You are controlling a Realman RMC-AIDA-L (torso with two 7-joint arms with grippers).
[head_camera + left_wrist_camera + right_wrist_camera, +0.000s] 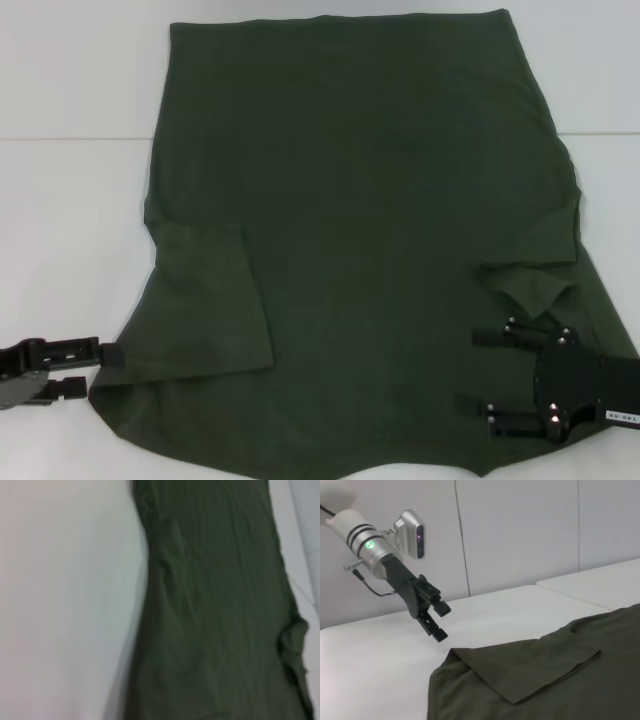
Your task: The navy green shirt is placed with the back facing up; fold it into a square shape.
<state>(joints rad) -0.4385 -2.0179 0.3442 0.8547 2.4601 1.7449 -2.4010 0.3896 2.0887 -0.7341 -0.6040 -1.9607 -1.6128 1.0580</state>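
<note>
The navy green shirt [360,200] lies spread flat on the white table [60,220], plain side up. Its left sleeve [205,300] is folded inward onto the body. The right sleeve [530,275] is folded inward too. My left gripper [100,368] is open just off the shirt's near left corner, nothing between its fingers. The right wrist view shows that left gripper [436,620] raised above the table beside the shirt [540,680] corner. My right gripper [470,368] stands open over the near right part of the cloth. The left wrist view shows only the shirt [215,605] and table.
Bare white tabletop [65,605] runs along the shirt's left side, and more lies to its right [610,190]. A seam [70,138] crosses the table at the back. Pale wall panels [520,530] stand behind the table.
</note>
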